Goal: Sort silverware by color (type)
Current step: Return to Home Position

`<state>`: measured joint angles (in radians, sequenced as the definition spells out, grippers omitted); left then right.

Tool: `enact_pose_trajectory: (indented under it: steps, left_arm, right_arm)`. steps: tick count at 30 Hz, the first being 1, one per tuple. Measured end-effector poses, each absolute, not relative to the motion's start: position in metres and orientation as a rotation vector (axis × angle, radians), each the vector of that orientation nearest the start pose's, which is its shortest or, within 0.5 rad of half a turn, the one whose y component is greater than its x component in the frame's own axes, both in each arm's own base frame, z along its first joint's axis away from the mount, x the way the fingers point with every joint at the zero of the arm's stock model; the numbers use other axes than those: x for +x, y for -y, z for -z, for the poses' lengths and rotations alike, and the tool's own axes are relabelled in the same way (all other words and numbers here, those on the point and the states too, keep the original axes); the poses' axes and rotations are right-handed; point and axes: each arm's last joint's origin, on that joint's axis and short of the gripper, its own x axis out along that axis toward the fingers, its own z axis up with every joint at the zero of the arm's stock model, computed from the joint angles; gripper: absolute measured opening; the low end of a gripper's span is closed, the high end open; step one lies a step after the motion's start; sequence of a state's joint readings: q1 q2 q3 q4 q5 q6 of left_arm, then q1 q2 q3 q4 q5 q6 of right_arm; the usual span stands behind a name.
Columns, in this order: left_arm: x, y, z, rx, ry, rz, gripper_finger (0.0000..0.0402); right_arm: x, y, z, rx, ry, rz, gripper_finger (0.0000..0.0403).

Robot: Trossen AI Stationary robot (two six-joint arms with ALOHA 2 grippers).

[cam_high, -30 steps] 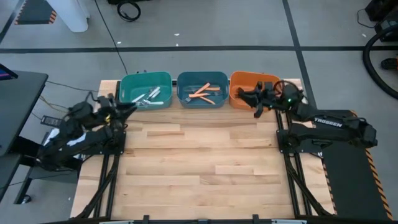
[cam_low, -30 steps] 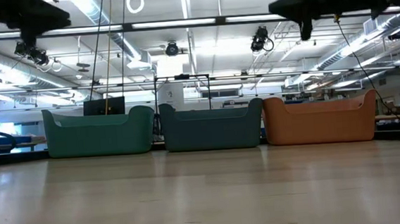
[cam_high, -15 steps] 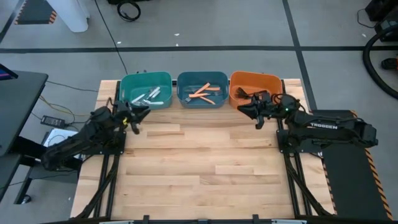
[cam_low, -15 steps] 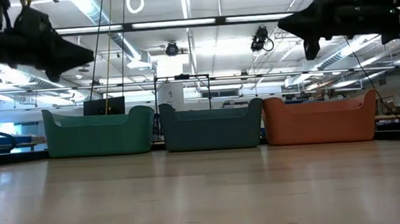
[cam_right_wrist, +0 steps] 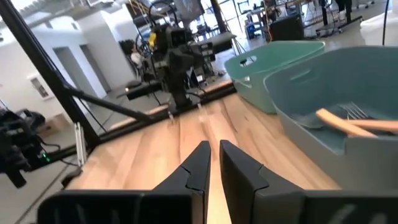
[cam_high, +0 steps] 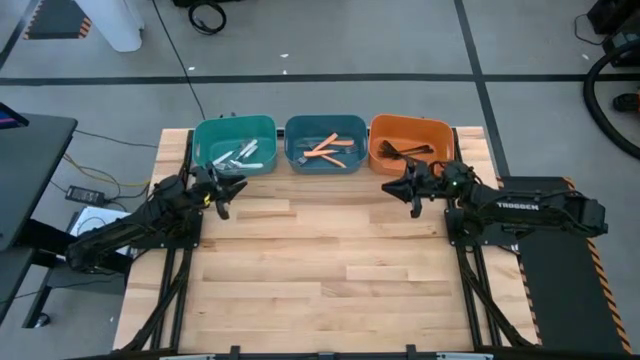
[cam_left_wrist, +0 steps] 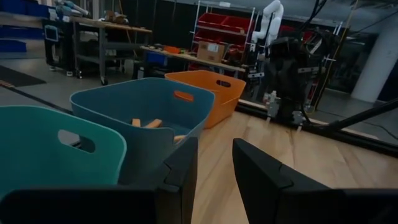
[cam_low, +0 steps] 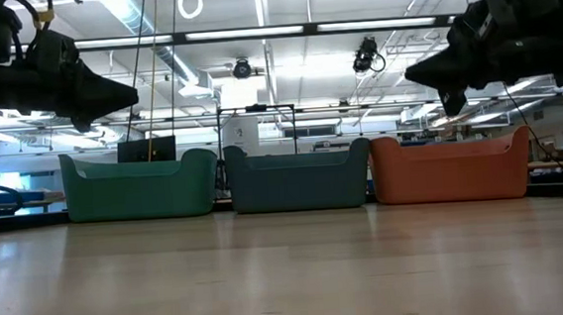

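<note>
Wooden desk [cam_high: 320, 265] carried no loose forks, so the step in hand looked like a plain retreat: each arm should lift clear of the 3 bin rims, then fold back slowly.

The left pincer [cam_high: 224, 188] hung near the teal bin [cam_high: 235, 123], fingers a narrow gap apart, empty. The right pincer [cam_high: 402, 187] hung before the orange bin [cam_high: 410, 122], almost closed, empty.

White forks [cam_high: 238, 155] lay in the teal bin, orange-handled forks [cam_high: 328, 150] in the blue bin [cam_high: 325, 120], and black forks [cam_high: 405, 151] in the orange bin.
</note>
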<state>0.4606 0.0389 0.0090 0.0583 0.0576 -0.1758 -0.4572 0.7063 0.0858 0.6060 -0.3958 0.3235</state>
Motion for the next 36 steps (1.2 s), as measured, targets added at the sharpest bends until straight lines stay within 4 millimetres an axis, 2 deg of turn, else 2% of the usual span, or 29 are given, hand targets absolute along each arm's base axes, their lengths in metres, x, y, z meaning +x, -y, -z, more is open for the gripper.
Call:
enact_pose_trajectory:
  steps: [7, 10, 15, 18, 23, 27, 32, 36]
  left_arm:
    - [0.09, -0.043, -0.168, -0.179, 0.057, -0.404, 0.0109]
    - [0.09, -0.043, -0.168, -0.173, 0.052, -0.405, 0.0109]
    - [0.09, -0.043, -0.167, 0.028, -0.008, -0.412, 0.011]
    - [0.09, -0.043, -0.166, 0.124, -0.029, -0.414, 0.011]
    - [0.09, -0.043, -0.169, 0.016, 0.025, -0.41, 0.011]
    - [0.09, -0.043, -0.173, -0.047, 0.08, -0.405, 0.011]
    - [0.09, -0.043, -0.173, -0.049, 0.08, -0.407, 0.011]
    - [0.09, -0.043, -0.173, -0.049, 0.081, -0.408, 0.011]
  right_arm:
    - [0.13, 0.051, -0.153, 0.326, -0.084, 0.068, 0.0045]
    - [0.129, 0.05, -0.149, 0.322, -0.132, 0.041, 0.0045]
    - [0.13, 0.05, -0.147, 0.299, -0.148, 0.021, 0.0045]
    - [0.129, 0.052, -0.144, 0.316, -0.165, 0.107, 0.0045]
    - [0.129, 0.055, -0.143, 0.307, -0.172, 0.196, 0.0045]
    - [0.129, 0.055, -0.143, 0.303, -0.165, 0.201, 0.0045]
    - [0.129, 0.054, -0.144, 0.301, -0.161, 0.196, 0.0045]
    - [0.126, 0.049, -0.154, 0.27, -0.084, 0.165, 0.0045]
